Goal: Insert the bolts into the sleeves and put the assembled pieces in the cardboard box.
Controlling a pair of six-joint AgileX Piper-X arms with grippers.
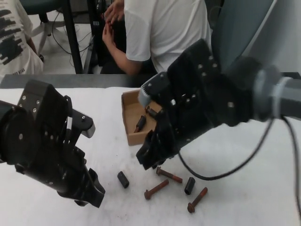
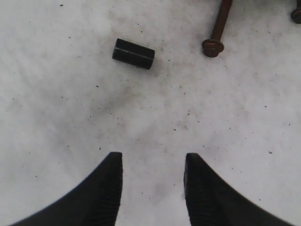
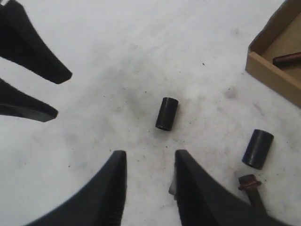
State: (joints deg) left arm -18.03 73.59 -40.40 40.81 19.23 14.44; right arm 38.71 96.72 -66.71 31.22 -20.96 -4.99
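As we scanned from the left, the left gripper (image 1: pixel 94 195) (image 2: pixel 153 162) hung low over the white bench (image 1: pixel 244 197), fingers approx. half open w/ nothing between them. Just right of it lay a loose sleeve (image 1: pixel 123 179) (image 2: pixel 133 53) (image 3: pixel 166 113), black, on its side, between the two grippers and touching neither. Farther back stood the cardboard box (image 1: pixel 136 139) (image 3: pixel 273 77), open-topped, w/ two assembled pieces (image 1: pixel 140 123) inside. The right gripper (image 1: pixel 146 162) (image 3: pixel 150 160) hovered by the box's near corner, tips pointing down. Its fingers were also parted and gripped nothing. Right of it we saw rusty bolts lying flat on the bench: the first bolt (image 1: pixel 156 189) (image 2: pixel 217 28), the second bolt (image 1: pixel 169 175), then, past a second sleeve (image 1: pixel 189 185), the third bolt (image 1: pixel 197 199). That second sleeve sat between the second bolt and the third bolt, close to both; we couldn't tell if it touched either. All three bolts and three sleeves lay outside the box, none fitted together.
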